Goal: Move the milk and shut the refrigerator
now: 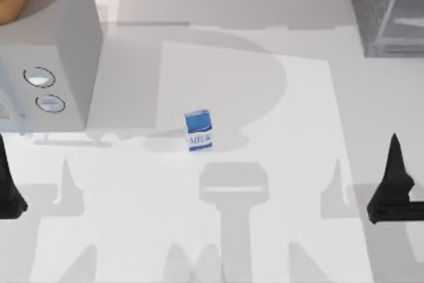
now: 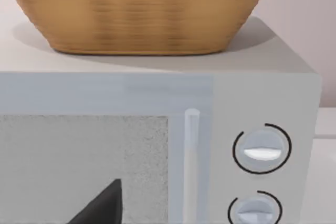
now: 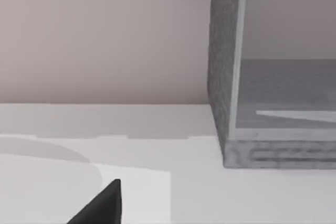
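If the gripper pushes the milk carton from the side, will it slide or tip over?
The milk stands upright on the smooth white table, so a low push probably slides it. It looks taller than its base, so a high push may tip it. Flat sides: rolling is unlikely.

Milk [image 1: 198, 130]: small carton, blue upper half, white lower half printed "MILK", standing upright on the white worktop [image 1: 278, 164] just left of centre in the top view, nothing touching it. Refrigerator [image 1: 384, 8]: big dark grey speckled box at the upper right corner of the top view, well apart from the milk, with a paler glassy grey panel. In the right wrist view the refrigerator [image 3: 226, 82] shows a speckled wall edge beside a pale grey interior.
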